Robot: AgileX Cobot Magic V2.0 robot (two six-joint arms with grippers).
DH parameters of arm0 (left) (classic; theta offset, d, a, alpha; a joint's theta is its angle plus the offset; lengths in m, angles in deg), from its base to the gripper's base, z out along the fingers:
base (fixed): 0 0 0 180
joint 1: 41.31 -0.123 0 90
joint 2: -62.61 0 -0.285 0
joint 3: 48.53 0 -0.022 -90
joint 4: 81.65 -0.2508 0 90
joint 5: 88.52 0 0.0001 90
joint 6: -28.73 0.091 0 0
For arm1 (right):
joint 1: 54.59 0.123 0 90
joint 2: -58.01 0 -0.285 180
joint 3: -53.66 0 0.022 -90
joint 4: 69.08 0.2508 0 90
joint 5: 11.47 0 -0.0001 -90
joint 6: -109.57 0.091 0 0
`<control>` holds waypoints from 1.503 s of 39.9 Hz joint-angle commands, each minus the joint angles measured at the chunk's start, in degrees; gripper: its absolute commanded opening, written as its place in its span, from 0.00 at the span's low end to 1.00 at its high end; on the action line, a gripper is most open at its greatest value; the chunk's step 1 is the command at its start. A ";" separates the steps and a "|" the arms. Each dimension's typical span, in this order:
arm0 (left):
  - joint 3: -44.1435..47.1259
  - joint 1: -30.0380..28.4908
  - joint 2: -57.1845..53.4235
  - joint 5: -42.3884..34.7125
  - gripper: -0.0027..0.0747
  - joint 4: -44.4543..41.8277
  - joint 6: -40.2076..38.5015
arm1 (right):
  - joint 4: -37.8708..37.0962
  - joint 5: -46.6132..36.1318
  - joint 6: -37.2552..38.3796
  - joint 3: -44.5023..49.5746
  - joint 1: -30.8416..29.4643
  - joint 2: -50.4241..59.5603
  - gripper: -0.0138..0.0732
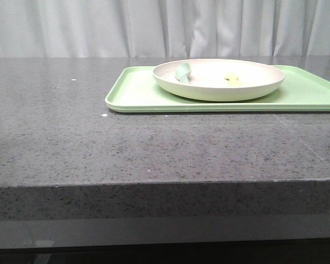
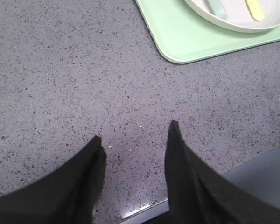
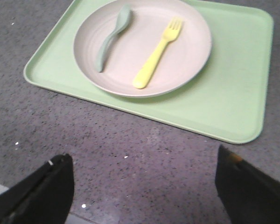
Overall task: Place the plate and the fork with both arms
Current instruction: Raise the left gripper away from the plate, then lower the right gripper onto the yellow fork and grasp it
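Note:
The cream plate (image 1: 220, 80) rests on the light-green tray (image 1: 137, 93) at the back right of the table. The yellow fork (image 1: 232, 78) lies in the plate, beside a pale green spoon (image 1: 183, 72). The right wrist view shows the plate (image 3: 182, 60), fork (image 3: 157, 53) and spoon (image 3: 112, 37) from above. The left wrist view shows the plate's edge (image 2: 233, 24) and the fork's handle (image 2: 255, 9). My left gripper (image 2: 136, 130) is open and empty over bare table. My right gripper (image 3: 144, 158) is wide open and empty, short of the tray. Neither arm shows in the front view.
The grey speckled stone table (image 1: 71, 137) spreads to the left and front of the tray. Its front edge (image 1: 154, 184) is close to both grippers. A white curtain (image 1: 71, 27) hangs behind the table.

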 commanded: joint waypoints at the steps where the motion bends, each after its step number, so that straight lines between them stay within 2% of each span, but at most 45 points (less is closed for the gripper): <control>1: -1.32 -0.19 -0.46 -3.27 0.40 2.13 0.24 | 1.41 0.41 -1.26 -6.66 3.37 -4.98 0.89; 8: -1.32 -0.19 -0.46 -4.09 0.39 2.13 0.24 | -0.86 2.01 2.47 -14.49 9.41 -14.90 0.89; 16: -1.32 -0.19 -0.39 -5.62 0.38 1.07 0.24 | -11.81 2.38 12.09 -23.37 13.92 -26.08 0.89; 26: -1.32 -0.19 -0.34 -5.76 0.38 0.57 0.24 | -18.10 6.82 23.73 -34.46 14.18 -38.99 0.89; 34: -1.32 -0.19 -0.34 -5.86 0.38 0.57 0.24 | -18.69 12.79 25.66 -45.01 14.12 -48.68 0.89; 41: -1.32 -0.19 -0.34 -6.00 0.38 0.57 0.24 | -23.74 18.50 29.98 -53.90 14.00 -55.89 0.89; 48: -1.32 -0.19 0.00 -6.13 0.38 0.57 0.24 | -24.28 21.40 32.01 -60.82 13.18 -61.78 0.88; 50: -1.32 -0.19 0.13 -6.23 0.38 0.57 0.24 | -24.22 22.44 32.74 -62.31 12.85 -63.02 0.86; 60: -1.32 -0.19 1.75 -6.23 0.38 0.57 0.24 | -23.68 21.74 34.52 -65.62 11.30 -66.81 0.63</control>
